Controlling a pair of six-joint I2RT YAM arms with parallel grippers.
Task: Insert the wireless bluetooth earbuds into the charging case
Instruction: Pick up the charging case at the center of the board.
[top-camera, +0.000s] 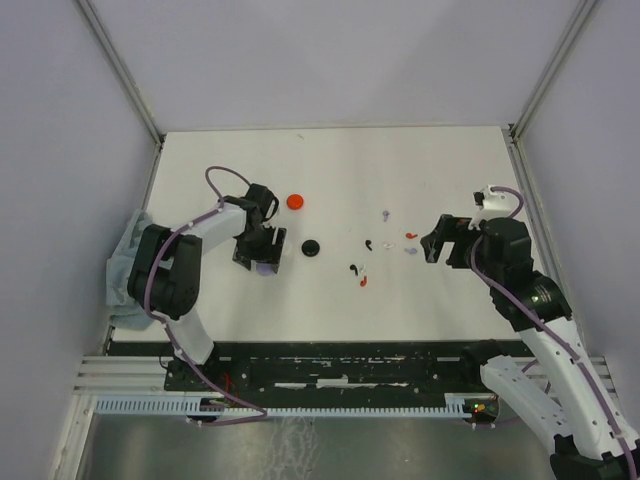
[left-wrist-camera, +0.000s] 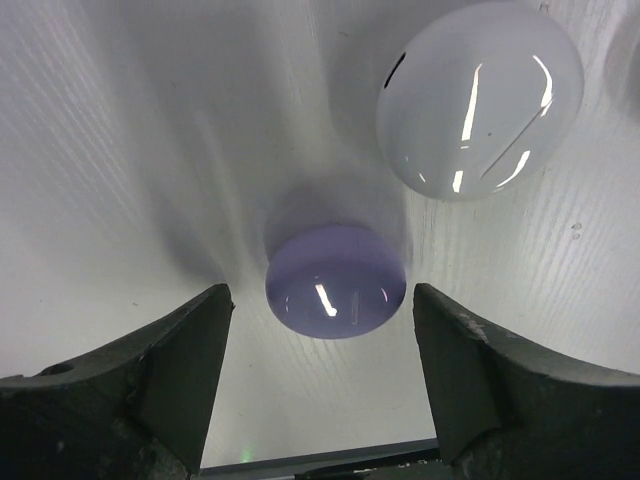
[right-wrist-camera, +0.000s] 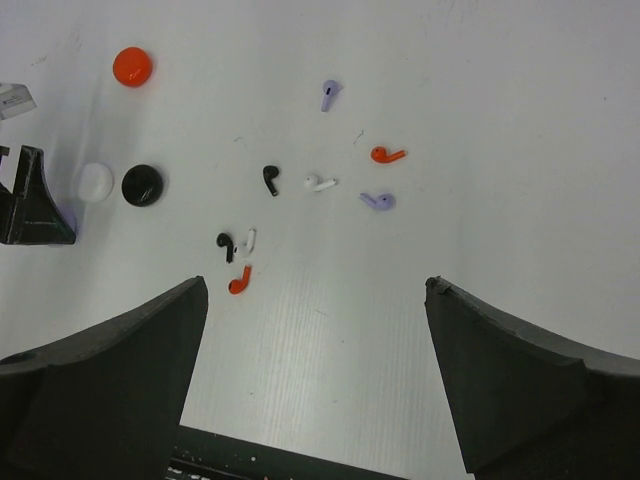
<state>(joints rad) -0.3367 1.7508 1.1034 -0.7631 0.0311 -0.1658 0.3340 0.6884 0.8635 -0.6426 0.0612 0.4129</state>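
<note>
Earbuds lie scattered beyond right hand.

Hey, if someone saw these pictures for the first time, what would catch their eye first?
The scatter of tiny stemmed plastic earbuds in black, red, white and lavender, lying ahead of the open right tool. Then the glossy lavender round case sitting between the left tool's open fingers, a white round case just beyond.

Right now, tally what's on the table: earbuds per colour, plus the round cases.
Black earbuds: 2
Red earbuds: 2
White earbuds: 2
Lavender earbuds: 2
Round cases: 4
Total: 12
</note>
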